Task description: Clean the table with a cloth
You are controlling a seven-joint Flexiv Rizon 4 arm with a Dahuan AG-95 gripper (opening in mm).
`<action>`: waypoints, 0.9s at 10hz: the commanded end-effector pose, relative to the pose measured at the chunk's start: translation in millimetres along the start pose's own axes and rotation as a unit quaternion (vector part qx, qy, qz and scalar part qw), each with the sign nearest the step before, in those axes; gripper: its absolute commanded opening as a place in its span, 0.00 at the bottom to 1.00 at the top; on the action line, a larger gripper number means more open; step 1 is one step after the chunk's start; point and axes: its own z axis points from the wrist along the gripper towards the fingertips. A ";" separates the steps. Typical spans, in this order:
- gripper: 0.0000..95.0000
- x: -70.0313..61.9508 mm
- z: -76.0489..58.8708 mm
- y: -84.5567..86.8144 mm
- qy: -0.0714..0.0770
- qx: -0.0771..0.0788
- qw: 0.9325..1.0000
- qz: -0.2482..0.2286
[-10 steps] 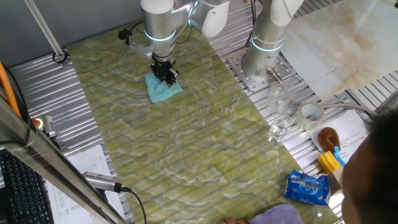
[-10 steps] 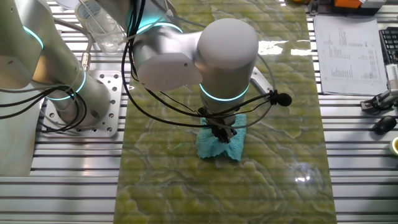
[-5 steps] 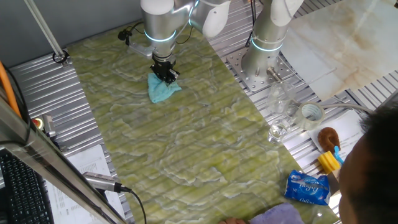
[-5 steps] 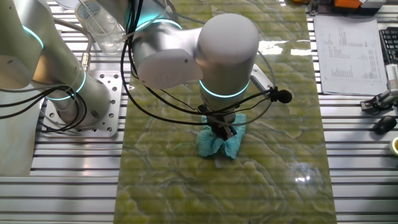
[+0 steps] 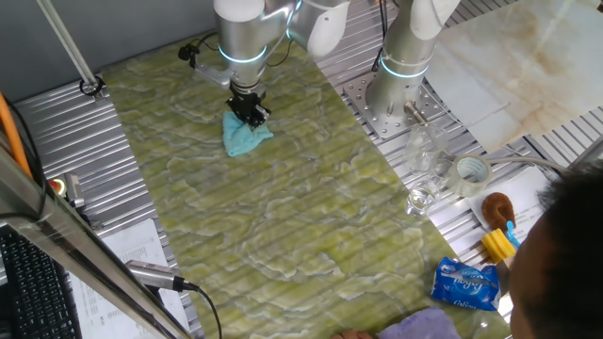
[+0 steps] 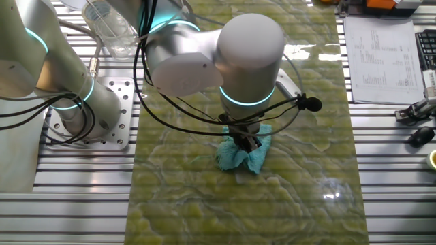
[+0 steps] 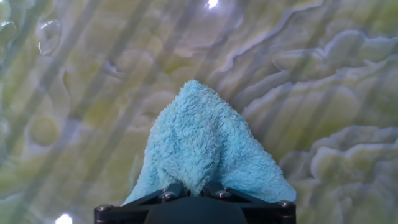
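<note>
Long yellow-green marbled table with fine ridges (image 5: 283, 226) filling the middle, with bare ribbed silver metal panels (image 5: 66, 132) on both sides; small soft light-blue fuzzy cloth (image 5: 243, 137) lying on the table near its far end in one fixed view, close to the silver robot arm's base (image 5: 400, 80); black two-finger claw (image 5: 252, 115) pointing straight down, right on top of the cloth, at the edge nearest the arm; clamped together on a bunched fold of the cloth; rest of the cloth rumpled on the table below and beside the claw (image 6: 246, 143), both ends of the cloth (image 6: 238, 156) sticking out past the fingers in the other fixed view; from the hand view, cloth (image 7: 202, 152) rising in a soft peak out from between the dark fingertips (image 7: 174, 193) and resting on the green table (image 7: 323, 93); off to the side, clear glass cup (image 5: 424, 198), roll of clear tape (image 5: 471, 171) and glossy blue packet with white writing (image 5: 465, 285), all well apart from the cloth.
</note>
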 end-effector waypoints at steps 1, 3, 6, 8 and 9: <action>0.00 -0.7 -2.6 1.0 0.001 -0.001 1.000 0.001; 0.00 -1.6 -2.5 1.7 -0.001 -0.001 1.000 0.000; 0.00 -10.5 -2.1 8.0 0.001 -0.002 1.000 0.008; 0.00 -16.3 -2.5 12.8 0.001 -0.002 1.000 0.013; 0.00 -17.5 -3.1 13.3 0.001 -0.002 1.000 0.013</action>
